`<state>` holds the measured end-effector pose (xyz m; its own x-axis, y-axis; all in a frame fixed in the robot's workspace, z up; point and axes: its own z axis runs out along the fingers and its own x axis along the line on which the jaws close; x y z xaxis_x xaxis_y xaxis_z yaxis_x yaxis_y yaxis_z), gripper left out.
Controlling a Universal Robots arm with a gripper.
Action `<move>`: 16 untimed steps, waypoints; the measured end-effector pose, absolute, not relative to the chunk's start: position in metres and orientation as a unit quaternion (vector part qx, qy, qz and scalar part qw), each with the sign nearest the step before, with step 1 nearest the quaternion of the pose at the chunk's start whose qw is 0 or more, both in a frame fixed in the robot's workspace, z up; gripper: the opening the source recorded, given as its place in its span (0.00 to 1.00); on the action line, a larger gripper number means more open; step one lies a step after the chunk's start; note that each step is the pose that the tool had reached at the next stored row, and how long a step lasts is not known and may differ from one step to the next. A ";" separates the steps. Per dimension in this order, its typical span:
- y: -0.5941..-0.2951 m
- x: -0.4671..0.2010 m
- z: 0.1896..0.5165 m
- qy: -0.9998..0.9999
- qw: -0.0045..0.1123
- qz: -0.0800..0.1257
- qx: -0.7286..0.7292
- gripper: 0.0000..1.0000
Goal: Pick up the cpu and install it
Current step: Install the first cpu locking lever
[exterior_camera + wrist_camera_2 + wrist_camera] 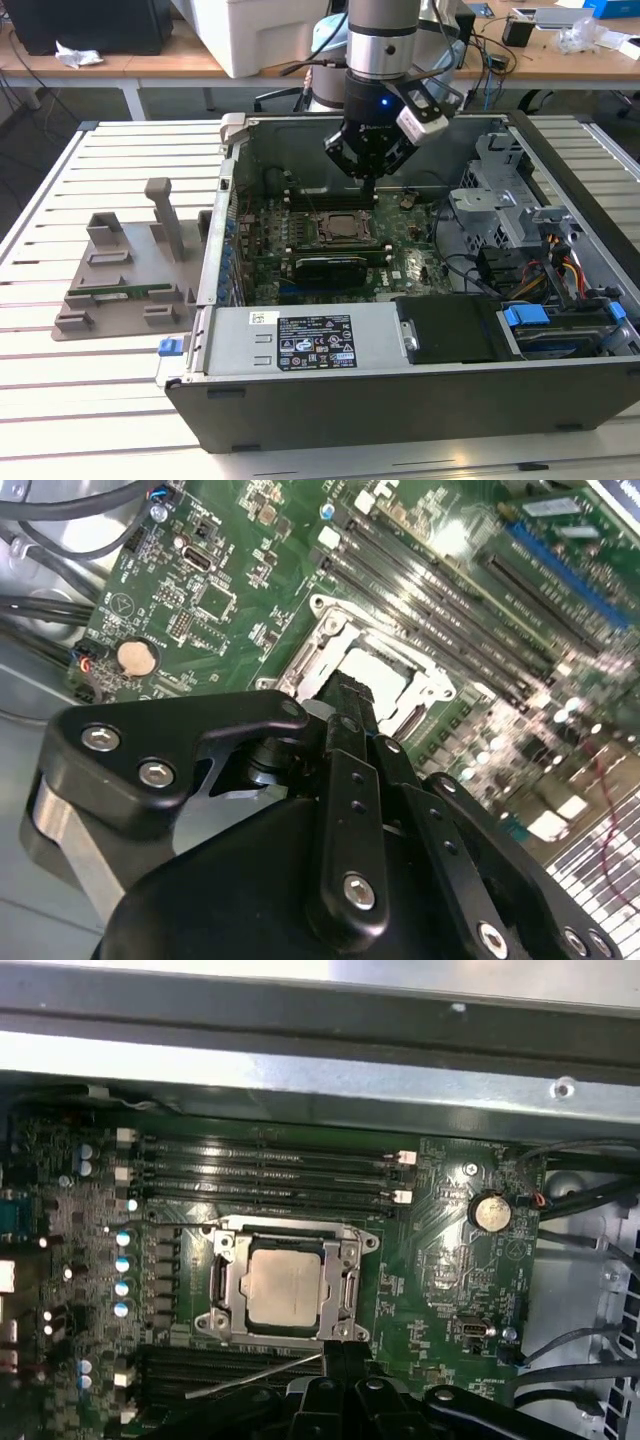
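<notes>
While vertical, gripper (pixel 367 182) (over cpu (pixel 285 1285))

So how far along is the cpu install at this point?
The placing looks done: the cpu lies flat inside the socket frame on the motherboard, silver top up. The gripper hangs just beside the socket and carries nothing that I can see. The socket's thin lever sticks out loose beside it, so locking the chip down appears not yet done.

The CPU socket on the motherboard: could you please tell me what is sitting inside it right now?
The cpu lies flat inside the socket, its silver top showing within the metal frame. The pincer hangs close beside the socket's edge. The contacts beneath the chip are covered, so they cannot be seen.
</notes>
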<state>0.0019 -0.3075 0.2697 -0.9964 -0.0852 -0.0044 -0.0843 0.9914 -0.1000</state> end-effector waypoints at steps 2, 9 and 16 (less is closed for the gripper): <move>-0.308 0.002 0.270 0.998 0.005 -0.051 -0.048 0.11; -0.307 -0.015 0.270 0.998 0.005 -0.051 -0.048 0.11; -0.307 -0.062 0.270 0.998 0.005 -0.050 -0.048 0.11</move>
<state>-0.0619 -0.3074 0.2697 -0.9953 -0.0970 -0.0049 -0.0960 0.9902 -0.1010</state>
